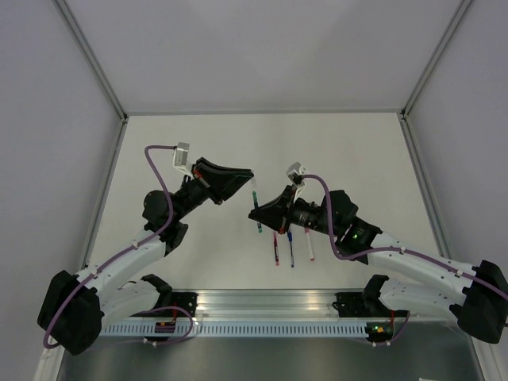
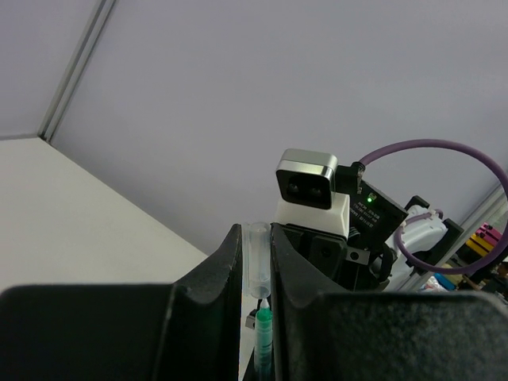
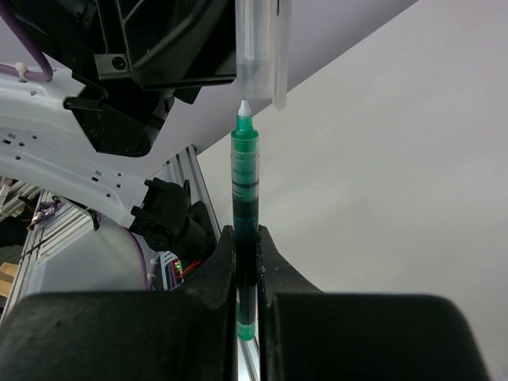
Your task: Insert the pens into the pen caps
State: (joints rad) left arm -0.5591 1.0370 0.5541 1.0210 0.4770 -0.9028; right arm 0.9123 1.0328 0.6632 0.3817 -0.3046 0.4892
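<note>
Green pen (image 3: 245, 182), one of four, is clamped in the right gripper (image 3: 244, 240). Its tip meets the mouth of one clear cap (image 2: 256, 262), clamped in the left gripper (image 2: 255, 248). Red pen (image 1: 276, 250), blue pen (image 1: 291, 252) and white pen (image 1: 310, 248) lie on the table (image 1: 198, 143).

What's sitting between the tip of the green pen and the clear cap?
Nothing. In the right wrist view the green pen has its tip right at the mouth of the clear cap, with no object between them.

left fingers (image 2: 213, 279) pinched, raised | right fingers (image 3: 213, 274) pinched, raised opposite
</note>
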